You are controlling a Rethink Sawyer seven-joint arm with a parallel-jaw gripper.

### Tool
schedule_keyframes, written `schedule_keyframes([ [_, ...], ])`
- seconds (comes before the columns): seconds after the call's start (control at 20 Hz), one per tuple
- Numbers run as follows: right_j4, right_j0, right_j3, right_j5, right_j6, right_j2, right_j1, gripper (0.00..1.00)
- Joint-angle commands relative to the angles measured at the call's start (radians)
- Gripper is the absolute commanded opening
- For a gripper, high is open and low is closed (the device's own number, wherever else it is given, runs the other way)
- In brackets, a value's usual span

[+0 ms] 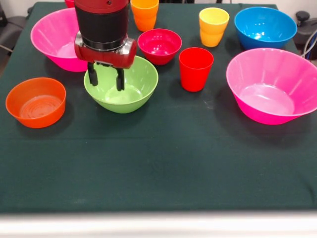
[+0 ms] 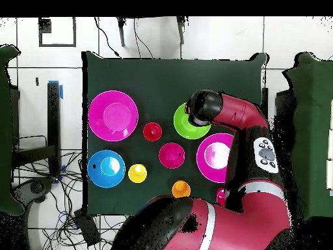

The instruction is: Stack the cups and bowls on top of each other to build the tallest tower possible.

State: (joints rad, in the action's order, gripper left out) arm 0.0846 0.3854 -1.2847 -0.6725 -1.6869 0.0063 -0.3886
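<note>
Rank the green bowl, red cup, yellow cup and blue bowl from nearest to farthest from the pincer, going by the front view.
1. Green bowl, directly under the pincer.
2. Red cup, to the picture's right.
3. Yellow cup, farther right and back.
4. Blue bowl, far right corner.

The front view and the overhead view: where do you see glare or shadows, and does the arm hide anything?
Front view: soft glare shows inside the right pink bowl and the blue bowl; the red cup casts a faint shadow on the cloth; the end effector hangs open over the green bowl. Overhead view: the arm covers part of the green bowl, and a bright spot sits in the blue bowl.
</note>
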Motion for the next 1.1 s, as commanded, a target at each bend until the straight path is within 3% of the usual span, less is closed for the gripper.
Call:
schedule_keyframes([
  [0.05, -0.042, -0.036, -0.133, 0.07, -0.23, 0.015, -0.045, 1.0],
  [0.6, -0.075, -0.042, -0.352, 0.145, -0.271, 0.044, -0.194, 1.0],
  [0.95, -0.072, -0.032, -0.414, 0.23, -0.253, 0.087, -0.188, 1.0],
  [1.1, -0.07, -0.035, -0.394, 0.257, -0.253, 0.091, -0.158, 1.0],
])
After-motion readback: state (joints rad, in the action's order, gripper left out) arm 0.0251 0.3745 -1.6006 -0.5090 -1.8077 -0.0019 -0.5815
